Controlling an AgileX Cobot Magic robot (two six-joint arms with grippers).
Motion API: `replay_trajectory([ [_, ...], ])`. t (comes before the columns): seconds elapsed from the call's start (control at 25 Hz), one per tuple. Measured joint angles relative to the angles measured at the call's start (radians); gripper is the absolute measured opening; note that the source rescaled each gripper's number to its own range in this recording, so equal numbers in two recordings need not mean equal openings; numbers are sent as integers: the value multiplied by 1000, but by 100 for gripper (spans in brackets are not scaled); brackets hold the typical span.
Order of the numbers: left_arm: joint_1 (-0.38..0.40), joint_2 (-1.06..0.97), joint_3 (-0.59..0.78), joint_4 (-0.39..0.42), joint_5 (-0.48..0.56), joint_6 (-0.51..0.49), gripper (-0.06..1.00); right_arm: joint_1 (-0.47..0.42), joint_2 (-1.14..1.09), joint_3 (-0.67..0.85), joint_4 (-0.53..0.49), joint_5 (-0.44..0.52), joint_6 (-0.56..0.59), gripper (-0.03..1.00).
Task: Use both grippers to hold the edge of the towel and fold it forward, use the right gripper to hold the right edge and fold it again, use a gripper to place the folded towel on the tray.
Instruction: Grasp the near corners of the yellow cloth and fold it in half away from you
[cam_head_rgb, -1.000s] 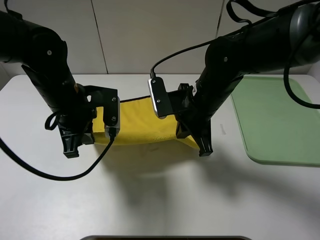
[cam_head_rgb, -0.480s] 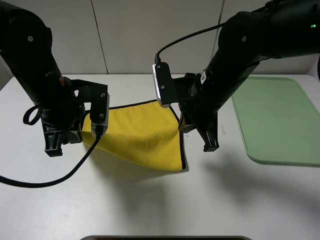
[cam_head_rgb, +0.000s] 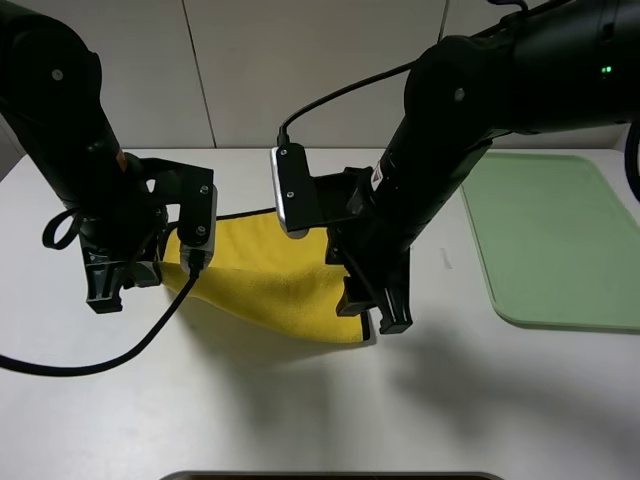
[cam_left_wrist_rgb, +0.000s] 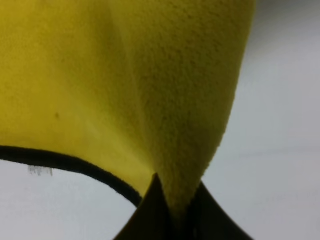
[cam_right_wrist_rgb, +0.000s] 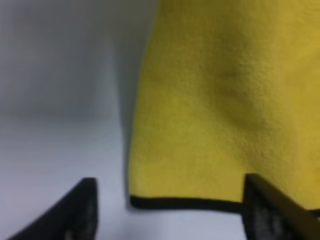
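Your left gripper (cam_left_wrist_rgb: 172, 220) pinches a fold of the towel (cam_head_rgb: 270, 275) tight between its jaws, on the side far from the tray (cam_head_rgb: 520, 310). Your right gripper (cam_right_wrist_rgb: 168, 210) hangs with jaws wide over the towel's tray-side corner, gripping nothing. The towel sits on the table (cam_head_rgb: 300, 400), apart from the tray.

In the exterior view the tray (cam_head_rgb: 560, 235) is cut by the right frame edge, and both arms hide the side edges of the towel (cam_head_rgb: 265, 275). The right wrist view is blurred.
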Motion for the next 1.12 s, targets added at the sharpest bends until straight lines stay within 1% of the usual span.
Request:
replay_trajectory([
  [0.12,0,0,0,0,1,0,0,0,21,3,-7,-16,43,74],
  [0.32,0,0,0,0,1,0,0,0,87,37,-24,-17,53,76],
  [0.52,0,0,0,0,2,0,0,0,126,45,-55,-53,55,74],
  [1.0,0,0,0,3,2,0,0,1,207,45,-54,-93,57,72],
  [1.12,0,0,0,3,2,0,0,15,234,45,-50,-99,57,69],
])
